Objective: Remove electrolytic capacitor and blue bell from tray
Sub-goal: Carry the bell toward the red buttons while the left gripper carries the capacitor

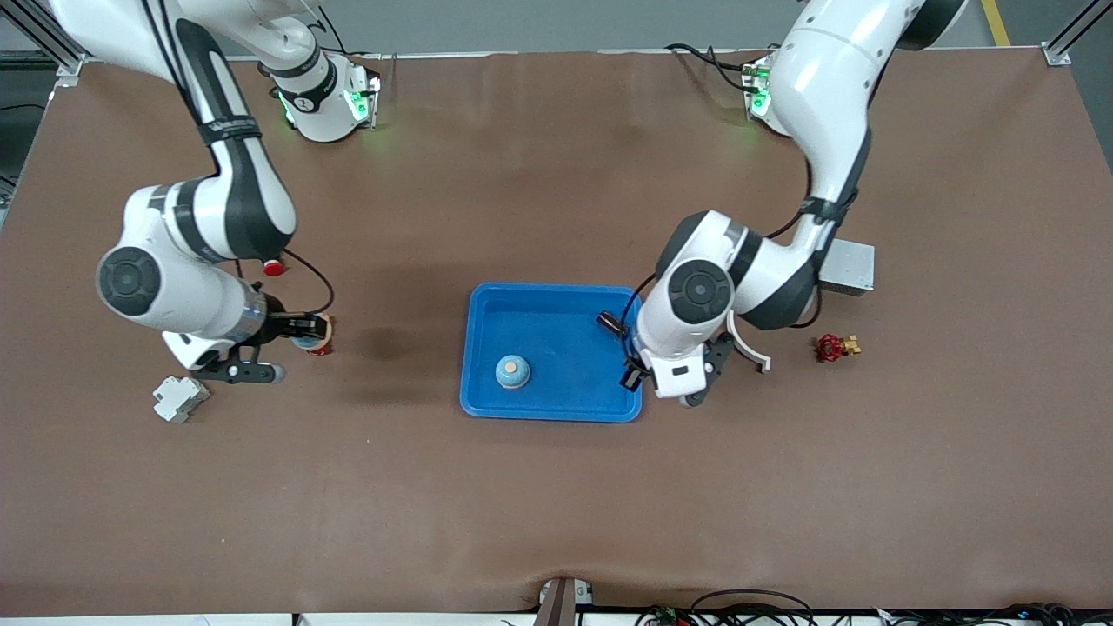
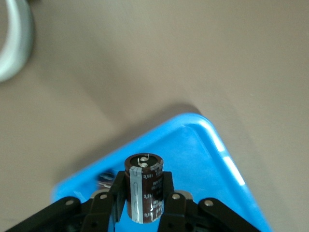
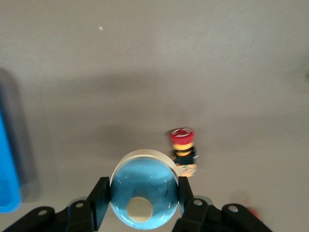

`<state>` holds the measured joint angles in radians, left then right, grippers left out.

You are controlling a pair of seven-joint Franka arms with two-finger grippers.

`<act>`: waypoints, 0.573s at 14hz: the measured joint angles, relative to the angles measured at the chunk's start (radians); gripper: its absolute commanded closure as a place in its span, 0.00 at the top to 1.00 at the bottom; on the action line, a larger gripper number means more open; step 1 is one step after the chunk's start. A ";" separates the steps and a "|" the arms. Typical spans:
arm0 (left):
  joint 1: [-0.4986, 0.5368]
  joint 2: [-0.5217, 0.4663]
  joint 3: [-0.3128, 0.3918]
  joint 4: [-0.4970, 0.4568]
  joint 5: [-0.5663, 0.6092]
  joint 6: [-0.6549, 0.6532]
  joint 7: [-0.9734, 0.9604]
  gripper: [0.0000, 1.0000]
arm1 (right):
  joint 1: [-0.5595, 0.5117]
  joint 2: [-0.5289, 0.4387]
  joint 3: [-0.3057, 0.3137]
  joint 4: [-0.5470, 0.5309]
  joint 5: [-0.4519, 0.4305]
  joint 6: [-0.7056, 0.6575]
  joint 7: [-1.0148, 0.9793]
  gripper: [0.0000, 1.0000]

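Capacitor [image 2: 143, 187], dark brown cylinder w/ grey stripe, stands upright between the fingers of the left gripper [image 2: 143, 205], pinched on both sides; its top pokes up clear of the fingertips. It hangs over the corner of the blue tray [image 1: 556, 304] at the left arm's end, just inside the rim. In front view the left gripper [image 1: 628, 355] is mostly hidden under the wrist.

Bell [image 3: 143, 190], blue dome w/ a pale button, sits pinched between the fingers of the right gripper [image 3: 143, 203], one finger on each flank. In front view the right gripper [image 1: 306, 332] holds it over bare table, well apart from the tray toward the right arm's end.

A second blue bell [image 1: 513, 371] already sits inside the tray, near the rim closest to the front camera.

Around the tray: red e-stop button [image 3: 182, 145] on the table just beside the held bell; grey-white block [image 1: 180, 398] toward the right arm's end. Toward the left arm's end: red valve [image 1: 833, 347], white curved strip [image 1: 749, 346], grey metal box [image 1: 847, 266].
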<state>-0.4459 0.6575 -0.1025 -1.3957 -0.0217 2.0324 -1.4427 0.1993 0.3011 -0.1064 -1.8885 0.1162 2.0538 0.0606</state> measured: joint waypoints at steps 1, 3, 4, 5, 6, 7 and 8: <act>0.023 -0.027 0.000 -0.014 0.000 -0.027 0.054 0.00 | -0.034 -0.001 0.000 -0.021 0.000 0.031 -0.062 0.00; 0.074 -0.087 -0.001 -0.074 0.000 -0.045 0.149 0.00 | -0.093 -0.001 0.000 -0.069 0.000 0.104 -0.169 0.00; 0.100 -0.118 -0.002 -0.115 0.000 -0.047 0.205 0.00 | -0.117 -0.001 0.000 -0.090 0.000 0.137 -0.212 0.00; 0.127 -0.148 -0.003 -0.157 0.000 -0.047 0.263 0.00 | -0.140 0.000 0.000 -0.104 0.000 0.160 -0.251 0.00; 0.155 -0.177 -0.004 -0.198 0.000 -0.047 0.324 0.00 | -0.162 0.001 0.000 -0.113 0.000 0.180 -0.289 0.00; 0.183 -0.203 -0.005 -0.236 0.000 -0.047 0.387 0.00 | -0.183 0.005 0.001 -0.119 0.000 0.195 -0.322 0.00; 0.214 -0.229 -0.005 -0.274 0.000 -0.047 0.458 0.00 | -0.202 0.013 0.001 -0.123 0.000 0.208 -0.349 0.00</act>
<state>-0.2323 0.4286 -0.1078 -1.6700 -0.0219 1.9856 -0.9844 -0.0022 0.3140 -0.1056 -2.0114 0.1162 2.2620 -0.2881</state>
